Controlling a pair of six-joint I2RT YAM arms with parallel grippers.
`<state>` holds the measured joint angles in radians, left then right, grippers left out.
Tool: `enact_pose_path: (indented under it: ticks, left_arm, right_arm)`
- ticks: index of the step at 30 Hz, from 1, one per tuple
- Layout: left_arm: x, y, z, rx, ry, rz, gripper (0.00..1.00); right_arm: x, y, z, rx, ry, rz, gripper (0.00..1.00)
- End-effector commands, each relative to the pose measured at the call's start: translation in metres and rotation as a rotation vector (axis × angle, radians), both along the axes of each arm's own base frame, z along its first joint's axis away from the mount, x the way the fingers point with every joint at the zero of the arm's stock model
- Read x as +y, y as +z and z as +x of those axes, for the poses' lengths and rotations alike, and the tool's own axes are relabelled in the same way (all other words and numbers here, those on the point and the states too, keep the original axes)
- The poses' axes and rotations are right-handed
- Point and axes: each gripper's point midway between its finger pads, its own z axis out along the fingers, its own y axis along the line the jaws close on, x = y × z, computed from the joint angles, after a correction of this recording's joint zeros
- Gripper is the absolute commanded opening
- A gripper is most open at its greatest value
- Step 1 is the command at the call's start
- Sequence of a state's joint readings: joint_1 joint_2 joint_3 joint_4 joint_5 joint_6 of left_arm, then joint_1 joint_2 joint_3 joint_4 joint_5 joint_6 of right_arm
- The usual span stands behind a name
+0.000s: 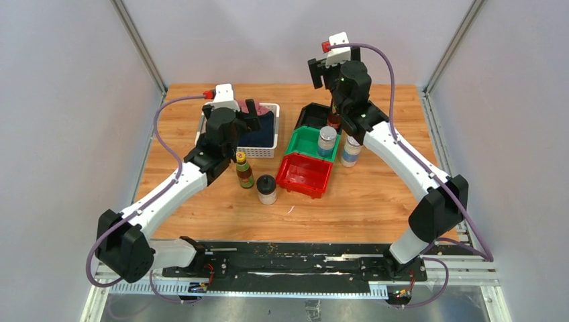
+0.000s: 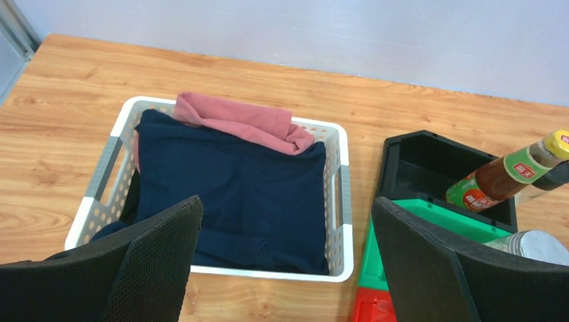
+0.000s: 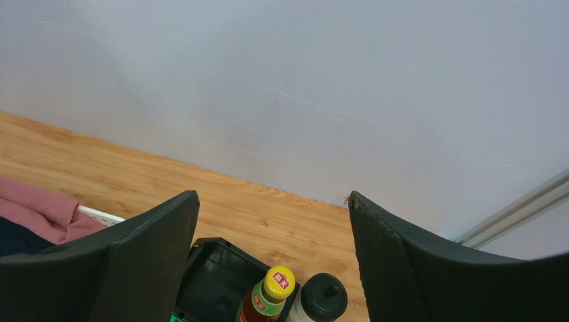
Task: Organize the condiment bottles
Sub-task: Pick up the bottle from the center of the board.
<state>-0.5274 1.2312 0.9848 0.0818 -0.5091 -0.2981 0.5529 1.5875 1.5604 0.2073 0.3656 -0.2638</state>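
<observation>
A yellow-capped sauce bottle (image 3: 272,295) stands in the right end of the black bin (image 3: 211,278), with a black-lidded jar (image 3: 324,297) just right of it on the table. My right gripper (image 3: 272,196) hangs open above them, touching neither. A silver-lidded shaker (image 1: 327,141) stands in the green bin (image 1: 302,137), and another shaker (image 1: 350,151) stands on the table to its right. A second sauce bottle (image 1: 244,169) and a black-lidded jar (image 1: 266,189) stand on the table left of the red bin (image 1: 303,176). My left gripper (image 2: 285,202) is open and empty over the white basket's near rim.
The white basket (image 2: 342,201) holds dark blue and pink cloth at the back left. The three bins lie in a diagonal row from back to front. Bare wood shows in front of the red bin, and walls close in on three sides.
</observation>
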Motion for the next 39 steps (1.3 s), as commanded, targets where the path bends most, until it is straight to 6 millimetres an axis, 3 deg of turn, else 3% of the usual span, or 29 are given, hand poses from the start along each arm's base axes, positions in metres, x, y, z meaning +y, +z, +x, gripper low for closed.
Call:
enact_pose_path:
  ticks: [1, 6, 11, 14, 18, 20, 23, 28, 32, 39]
  left_arm:
    - [-0.019, 0.036, 0.013, -0.086, -0.059, 0.014, 1.00]
    - [-0.044, 0.118, 0.020, -0.246, -0.179, -0.016, 1.00]
    - [-0.054, 0.186, 0.006, -0.431, -0.270, -0.067, 1.00]
    - [-0.055, 0.210, -0.011, -0.534, -0.315, -0.128, 1.00]
    - [-0.078, 0.224, -0.035, -0.627, -0.521, -0.053, 1.00]
    - [-0.077, 0.219, -0.035, -0.628, -0.524, -0.004, 1.00]
    - [-0.059, 0.192, -0.029, -0.551, -0.424, -0.002, 1.00]
    - [-0.033, 0.118, -0.027, -0.340, -0.276, 0.008, 1.00]
    - [-0.024, 0.070, -0.040, -0.219, -0.166, 0.083, 1.00]
    - [-0.021, 0.026, -0.067, -0.101, -0.056, 0.173, 1.00]
  right_arm:
    - [-0.018, 0.010, 0.008, -0.015, -0.026, 0.023, 0.86]
    - [-0.029, 0.021, 0.015, -0.005, -0.003, 0.069, 0.87]
    - [-0.036, 0.037, 0.013, -0.027, 0.013, 0.091, 0.89]
    - [-0.041, 0.047, 0.011, -0.041, 0.026, 0.115, 0.90]
    - [-0.045, 0.058, 0.009, -0.049, 0.074, 0.165, 0.91]
    - [-0.047, 0.061, 0.009, -0.050, 0.092, 0.186, 0.91]
    - [-0.052, 0.063, 0.010, -0.047, 0.104, 0.213, 0.92]
    - [-0.050, 0.056, 0.014, -0.020, 0.137, 0.226, 0.96]
    - [-0.043, 0.049, 0.017, -0.001, 0.173, 0.228, 0.95]
    - [-0.038, 0.041, 0.015, 0.017, 0.201, 0.222, 0.91]
